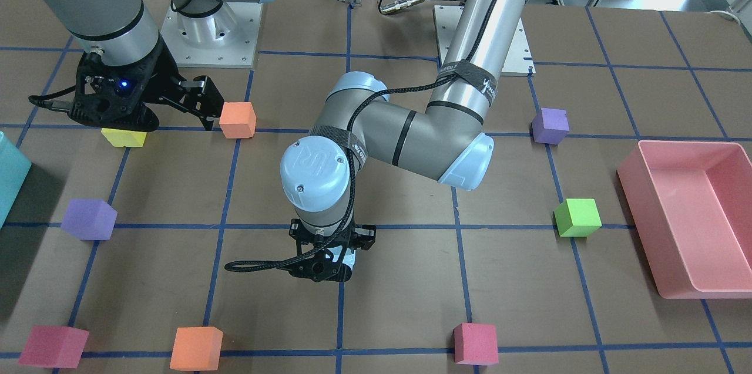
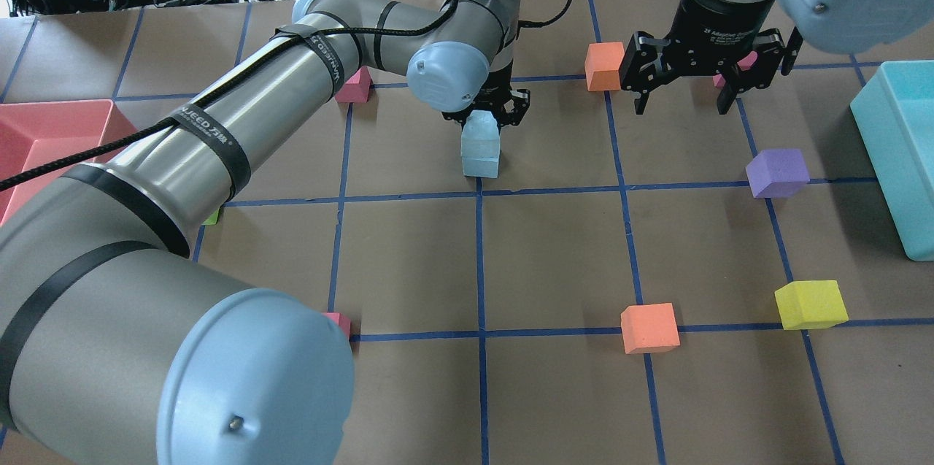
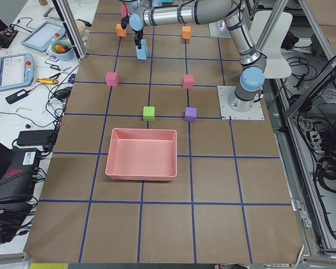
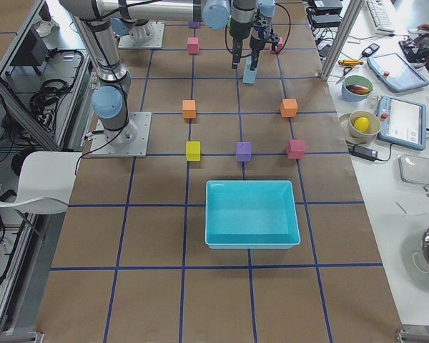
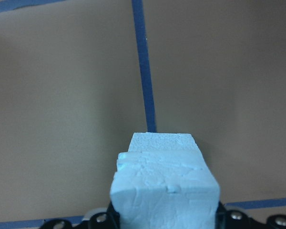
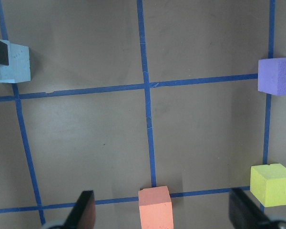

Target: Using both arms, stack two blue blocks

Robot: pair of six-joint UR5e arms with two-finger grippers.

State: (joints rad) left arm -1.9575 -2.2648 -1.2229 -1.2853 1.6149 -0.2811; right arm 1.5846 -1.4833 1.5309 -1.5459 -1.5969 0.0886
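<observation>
Two pale blue blocks stand one over the other near the table's middle. The upper blue block (image 2: 480, 131) sits between the jaws of my left gripper (image 2: 487, 114), which is shut on it. The lower blue block (image 2: 481, 162) rests on the table under it. In the left wrist view the upper block (image 5: 164, 191) fills the bottom, with the lower block's top (image 5: 163, 141) showing just beyond it, slightly offset. My right gripper (image 2: 684, 109) is open and empty, hovering apart to the right, above an orange cube (image 6: 155, 205).
A teal bin (image 2: 901, 151) stands at the right edge and a pink bin (image 1: 687, 215) on the left arm's side. Loose cubes lie about: purple (image 2: 777, 173), yellow (image 2: 810, 304), orange (image 2: 649, 328), orange (image 2: 604, 66), green (image 1: 578, 216), red (image 1: 474, 343).
</observation>
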